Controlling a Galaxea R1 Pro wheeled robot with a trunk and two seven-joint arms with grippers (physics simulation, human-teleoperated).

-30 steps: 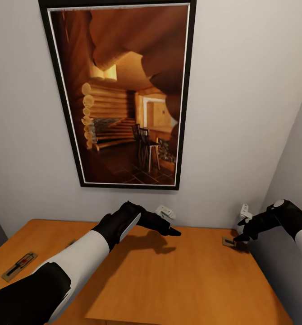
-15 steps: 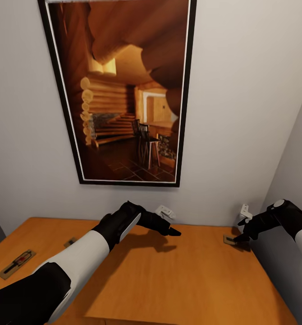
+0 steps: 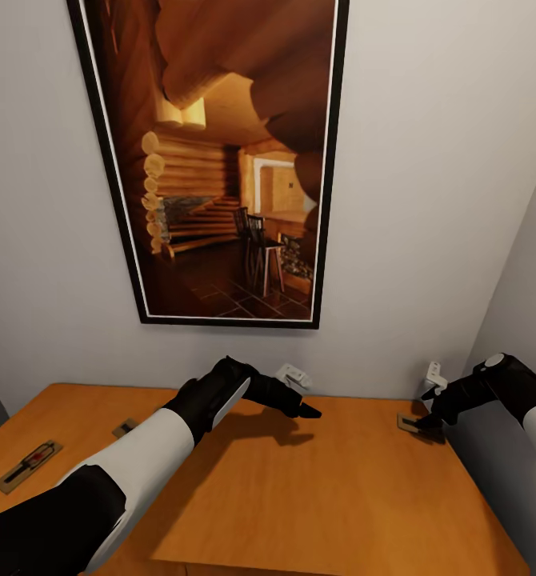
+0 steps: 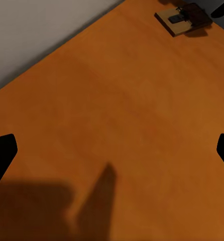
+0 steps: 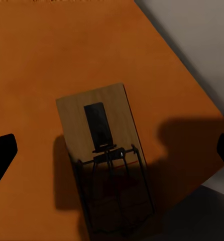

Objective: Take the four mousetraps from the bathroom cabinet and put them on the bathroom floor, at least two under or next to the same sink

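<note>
The orange-brown cabinet top [image 3: 316, 488] spreads below me. One mousetrap [image 3: 28, 466] lies near its left edge, and a second mousetrap [image 3: 125, 427] lies a little farther back. A third mousetrap [image 3: 410, 422] sits at the back right corner. My right gripper [image 3: 428, 418] hovers just over it, open. In the right wrist view this tan board with dark wire [image 5: 104, 150] lies between the spread fingertips [image 5: 1, 155]. My left gripper [image 3: 304, 410] hangs open over the bare middle of the top, and its wrist view has that same trap [image 4: 185, 18] far ahead.
A large framed picture [image 3: 220, 160] hangs on the grey wall behind the cabinet. Two white wall fittings [image 3: 294, 374] [image 3: 434, 374] sit just above the cabinet's back edge. A side wall [image 3: 524, 320] closes in on the right.
The whole picture has drifted slightly, so the camera moved a little. Both arms keep nearly the same pose, and the right gripper stays over the corner mousetrap.
</note>
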